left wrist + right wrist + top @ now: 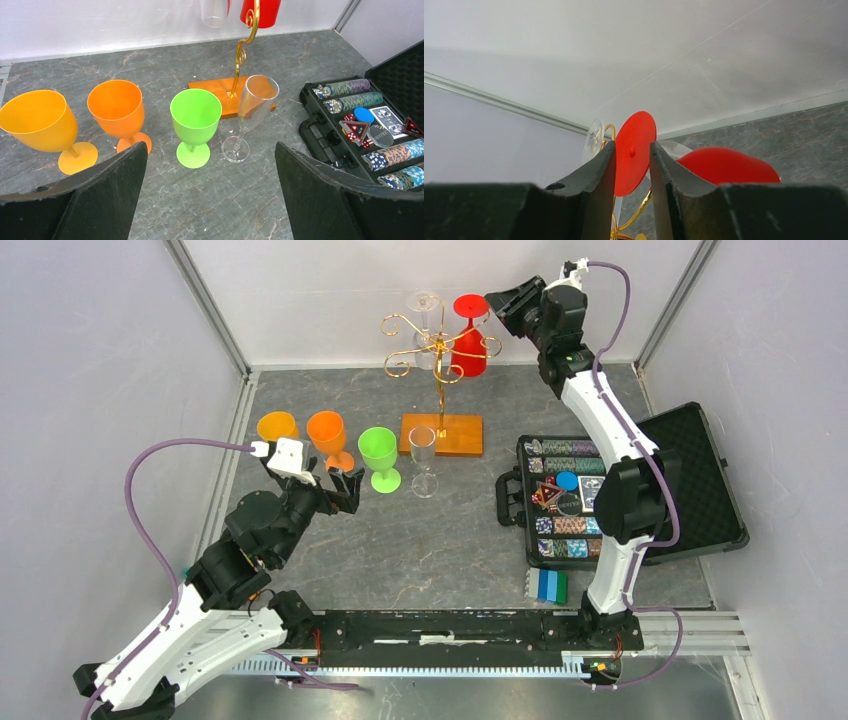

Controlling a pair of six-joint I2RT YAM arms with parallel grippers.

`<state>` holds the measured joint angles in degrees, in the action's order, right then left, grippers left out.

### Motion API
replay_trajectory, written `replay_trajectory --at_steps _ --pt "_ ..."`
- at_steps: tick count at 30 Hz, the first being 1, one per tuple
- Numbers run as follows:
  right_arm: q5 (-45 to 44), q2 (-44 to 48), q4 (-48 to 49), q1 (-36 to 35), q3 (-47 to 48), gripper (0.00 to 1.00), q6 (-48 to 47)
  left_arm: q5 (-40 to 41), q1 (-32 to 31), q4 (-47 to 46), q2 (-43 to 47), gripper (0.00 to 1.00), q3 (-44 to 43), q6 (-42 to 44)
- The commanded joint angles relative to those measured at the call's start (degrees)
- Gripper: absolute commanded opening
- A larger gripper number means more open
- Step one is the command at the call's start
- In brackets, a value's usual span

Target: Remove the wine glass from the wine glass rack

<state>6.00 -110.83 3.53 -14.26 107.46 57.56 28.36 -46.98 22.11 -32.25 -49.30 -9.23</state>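
The gold wine glass rack point(440, 390) stands on its orange-brown base point(452, 435) at the back of the table. A red wine glass point(468, 352) hangs upside down from its right scroll arm, foot point(470, 306) on top. A clear glass point(424, 310) hangs to the left of it. My right gripper point(503, 302) is level with the red foot, just to its right, jaws narrowly open. In the right wrist view the red foot point(634, 150) shows in the gap at the gripper's point(632, 145) fingertips, with no visible grip. My left gripper point(340, 483) is open and empty, raised near the standing glasses.
Yellow point(277, 427), orange point(328, 435), green point(379, 455) and clear point(423, 455) glasses stand in a row in front of the rack. An open black case of poker chips point(600, 495) lies at the right. A blue block point(551, 585) sits near the right arm's base.
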Motion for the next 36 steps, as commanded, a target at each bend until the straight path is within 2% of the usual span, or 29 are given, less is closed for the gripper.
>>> replay_trajectory --at_steps 1,9,13,18,27,32,36 --pt "-1.47 -0.49 -1.27 -0.42 2.63 0.38 -1.68 0.25 -0.03 -2.85 0.2 1.0 0.26 1.28" --pt "-2.09 -0.79 -1.25 -0.77 1.88 0.4 -1.77 0.29 -0.03 -2.77 0.22 1.0 0.26 1.32" --pt "-0.76 -0.97 0.97 -0.95 1.54 0.37 -1.26 0.32 -0.04 -2.77 0.18 1.0 0.24 1.32" --pt "-0.44 -0.8 2.27 -1.29 1.52 0.27 -1.61 0.38 -0.04 -2.86 0.14 1.0 0.21 1.41" --pt "-0.2 -0.35 4.09 -1.27 1.1 0.28 -4.29 0.47 -0.04 -2.86 0.16 1.0 0.34 1.49" --pt "-0.38 0.06 5.43 -1.46 0.91 0.2 -7.39 0.47 -0.04 -2.88 0.03 1.0 0.34 1.42" --pt "-0.63 0.26 5.16 -1.45 0.82 0.21 -8.85 0.38 -0.04 -2.95 -0.05 1.0 0.43 1.4"
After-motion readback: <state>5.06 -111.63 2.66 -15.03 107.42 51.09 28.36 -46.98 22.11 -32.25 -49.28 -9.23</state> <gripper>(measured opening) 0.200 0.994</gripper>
